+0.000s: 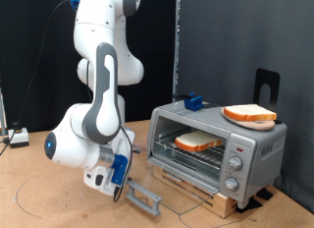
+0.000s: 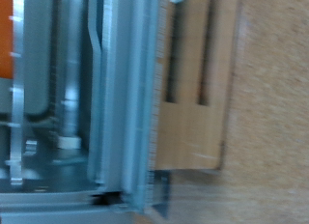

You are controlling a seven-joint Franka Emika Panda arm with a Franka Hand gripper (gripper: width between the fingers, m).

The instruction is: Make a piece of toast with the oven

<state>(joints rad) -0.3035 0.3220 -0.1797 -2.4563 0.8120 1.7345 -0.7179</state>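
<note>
The silver oven stands on a wooden board at the exterior view's right. Its glass door hangs open and lies low in front. One piece of toast lies on the wire rack inside. A second, alike slice sits on a beige plate on top of the oven. My gripper is low above the table, just to the left of the door's bar handle. The blurred wrist view shows the door frame and the wooden board, and no fingers.
A black stand is behind the oven and a blue object is on top of it. A small device and a cable loop lie at the left. The table is brown cork-like, with a black curtain behind it.
</note>
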